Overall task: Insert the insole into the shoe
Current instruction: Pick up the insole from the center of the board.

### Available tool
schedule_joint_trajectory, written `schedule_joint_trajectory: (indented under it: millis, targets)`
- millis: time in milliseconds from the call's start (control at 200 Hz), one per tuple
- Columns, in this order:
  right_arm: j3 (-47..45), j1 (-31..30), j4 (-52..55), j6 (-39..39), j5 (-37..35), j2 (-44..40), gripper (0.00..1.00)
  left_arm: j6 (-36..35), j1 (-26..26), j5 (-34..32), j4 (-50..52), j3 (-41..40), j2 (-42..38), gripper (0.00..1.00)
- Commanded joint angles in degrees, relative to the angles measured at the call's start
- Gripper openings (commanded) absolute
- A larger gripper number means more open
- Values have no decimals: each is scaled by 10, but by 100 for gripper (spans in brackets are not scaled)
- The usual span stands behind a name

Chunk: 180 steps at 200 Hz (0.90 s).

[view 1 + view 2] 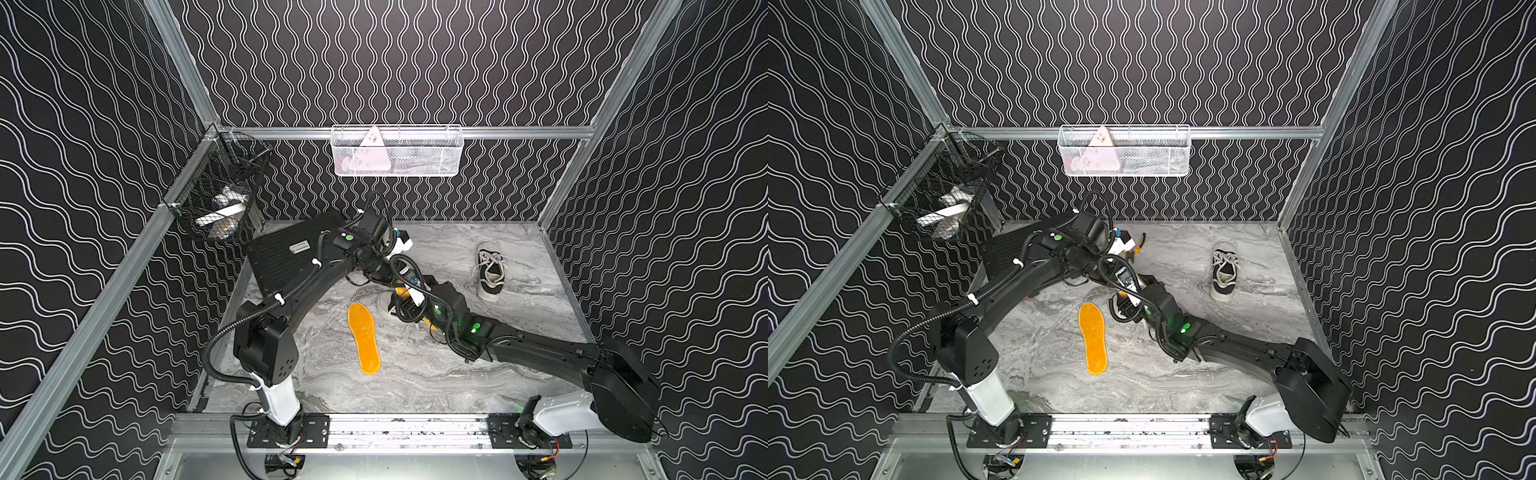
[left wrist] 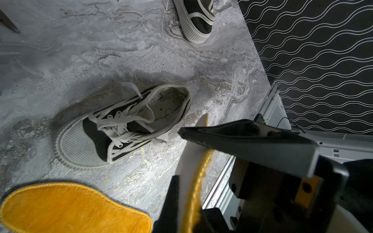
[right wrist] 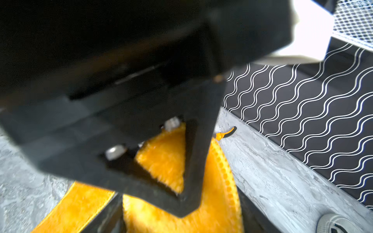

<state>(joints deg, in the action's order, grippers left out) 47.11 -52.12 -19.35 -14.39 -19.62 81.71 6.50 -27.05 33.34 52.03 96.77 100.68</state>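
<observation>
A yellow insole, seen edge-on with its pale underside showing, is pinched at one end by my left gripper, which is shut on it. In the right wrist view the same insole runs lengthwise between the fingers of my right gripper. Those jaws stand wide and close on its two long edges. Both grippers hover over a black shoe with white laces lying mid-table, its opening empty; in a top view the shoe is mostly covered by the arms.
A second yellow insole lies flat in front of the shoe. Another black shoe sits at the back right. A black box stands back left; a black wire basket and a white mesh basket hang on the frame.
</observation>
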Motion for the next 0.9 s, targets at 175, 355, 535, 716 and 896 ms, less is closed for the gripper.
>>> schedule_joint_trajectory:
  millis: [175,355,535,716,896]
  targets:
    - [2,4,121,-35,8,8,85,-6,-9,58,23,8,-21,0]
    - [-13,5,156,-2,68,-23,95,-8,-9,56,15,11,-26,0]
    - [-65,21,138,34,116,-99,99,-35,-10,66,20,7,-32,0]
    - [-79,86,155,83,248,-177,98,-86,-12,48,38,0,-42,0]
    - [-67,150,176,117,355,-215,96,-118,-25,46,56,11,-37,0]
